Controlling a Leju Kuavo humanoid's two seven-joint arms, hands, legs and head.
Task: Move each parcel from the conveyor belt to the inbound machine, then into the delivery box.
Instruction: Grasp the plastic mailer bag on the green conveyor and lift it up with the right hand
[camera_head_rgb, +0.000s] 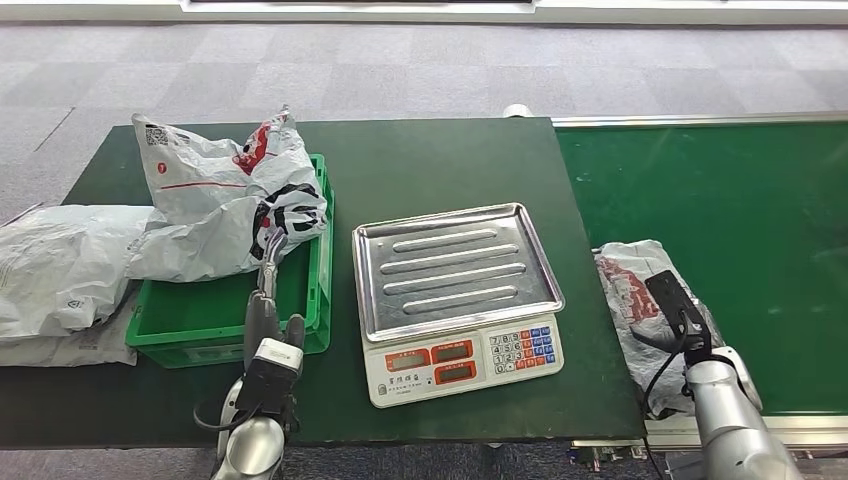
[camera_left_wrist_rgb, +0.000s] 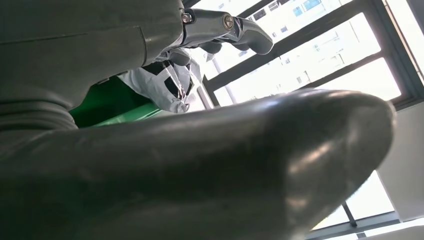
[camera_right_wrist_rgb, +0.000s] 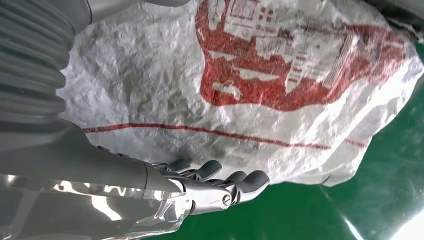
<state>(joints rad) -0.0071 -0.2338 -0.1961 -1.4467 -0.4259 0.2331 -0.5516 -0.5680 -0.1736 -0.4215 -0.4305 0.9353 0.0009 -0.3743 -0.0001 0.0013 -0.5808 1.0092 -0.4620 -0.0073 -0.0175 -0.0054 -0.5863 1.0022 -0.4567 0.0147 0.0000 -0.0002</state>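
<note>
A grey parcel (camera_head_rgb: 630, 290) with red print lies at the near left edge of the green conveyor belt (camera_head_rgb: 720, 190). My right hand (camera_head_rgb: 680, 310) is moving over it. In the right wrist view the parcel (camera_right_wrist_rgb: 250, 100) sits against the palm, and the fingers (camera_right_wrist_rgb: 220, 182) are held open by its edge above the belt (camera_right_wrist_rgb: 300, 215). The scale, with its steel tray (camera_head_rgb: 455, 265), stands bare on the dark table. My left hand (camera_head_rgb: 268, 310) reaches over the green crate (camera_head_rgb: 225, 320) with nothing in it, its fingers (camera_left_wrist_rgb: 225, 25) close to a bagged parcel (camera_left_wrist_rgb: 160, 82) there.
A large crumpled parcel (camera_head_rgb: 230, 195) fills the crate's far half and spills over its left rim. More grey parcels (camera_head_rgb: 60, 265) lie on the table's left end. The scale's keypad and display (camera_head_rgb: 460, 360) face me near the front edge.
</note>
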